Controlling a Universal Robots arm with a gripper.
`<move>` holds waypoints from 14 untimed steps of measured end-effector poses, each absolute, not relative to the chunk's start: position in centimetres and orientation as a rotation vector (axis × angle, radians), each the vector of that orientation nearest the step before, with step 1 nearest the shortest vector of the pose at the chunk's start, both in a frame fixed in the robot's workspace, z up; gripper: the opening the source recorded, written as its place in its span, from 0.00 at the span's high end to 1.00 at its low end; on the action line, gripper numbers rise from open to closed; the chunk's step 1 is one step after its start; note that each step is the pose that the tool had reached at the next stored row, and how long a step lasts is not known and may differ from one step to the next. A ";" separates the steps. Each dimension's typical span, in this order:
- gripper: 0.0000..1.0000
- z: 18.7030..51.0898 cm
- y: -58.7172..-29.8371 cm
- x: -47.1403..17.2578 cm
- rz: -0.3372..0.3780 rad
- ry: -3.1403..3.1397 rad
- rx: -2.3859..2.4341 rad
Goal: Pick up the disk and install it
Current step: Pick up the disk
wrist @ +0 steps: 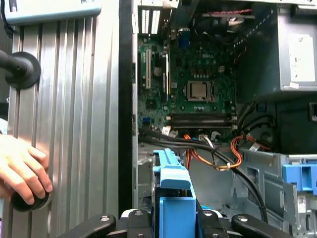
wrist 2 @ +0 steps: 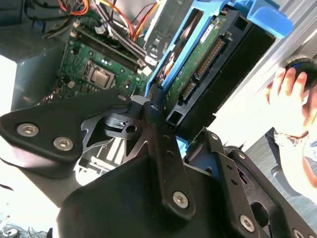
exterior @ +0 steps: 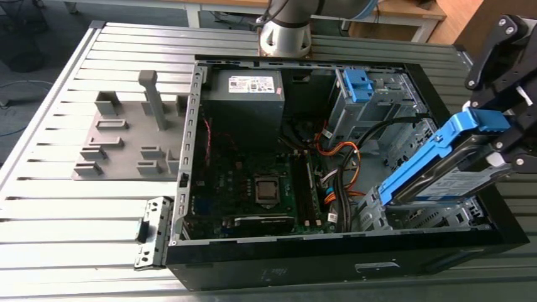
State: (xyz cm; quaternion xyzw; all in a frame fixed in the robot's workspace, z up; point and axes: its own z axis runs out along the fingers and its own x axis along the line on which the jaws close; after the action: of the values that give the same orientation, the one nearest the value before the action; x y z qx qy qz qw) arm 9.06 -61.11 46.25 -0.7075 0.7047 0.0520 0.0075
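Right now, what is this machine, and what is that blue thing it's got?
It is a robot arm with a gripper, a kind of metal hand. The exterior view looks at the whole scene from off the arm; the two wrist views come from cameras riding near the gripper. On the ribbed metal table lies an open computer case with its green circuit board showing, and beside it a grey holder. The gripper is shut on the disk, a silver drive in a blue frame, held tilted over the case. A person's hand rests on a black knob.
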 end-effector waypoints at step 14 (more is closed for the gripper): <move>0.64 45.8 -61.1 11.8 0.164 2.207 -2.210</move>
State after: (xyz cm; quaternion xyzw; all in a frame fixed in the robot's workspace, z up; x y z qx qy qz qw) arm 11.84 -61.08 45.83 -0.7066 0.7056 0.0526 0.0070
